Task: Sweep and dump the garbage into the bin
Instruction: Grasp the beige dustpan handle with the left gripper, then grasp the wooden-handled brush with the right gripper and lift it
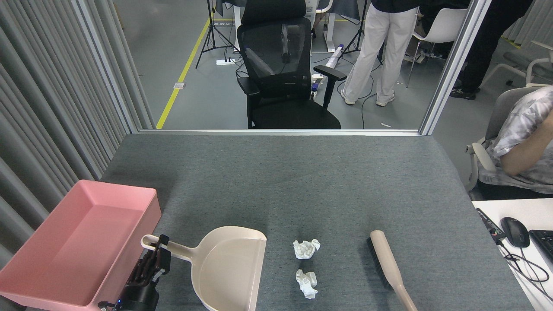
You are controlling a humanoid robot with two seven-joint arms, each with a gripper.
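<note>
**At the desk's near edge: dustpan handle at the left jaws, garbage to its right**

At far left sits the empty pink bin. Just beside it the left gripper is at the dustpan handle's end; whether its dark jaws pinch it I cannot tell. The handle runs rightward to the pan, whose mouth faces the two tissue balls. Further right lies the brush, untouched; no right gripper shows.

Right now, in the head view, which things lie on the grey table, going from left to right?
Pink bin → left gripper → beige dustpan → two tissue balls → brush.
</note>
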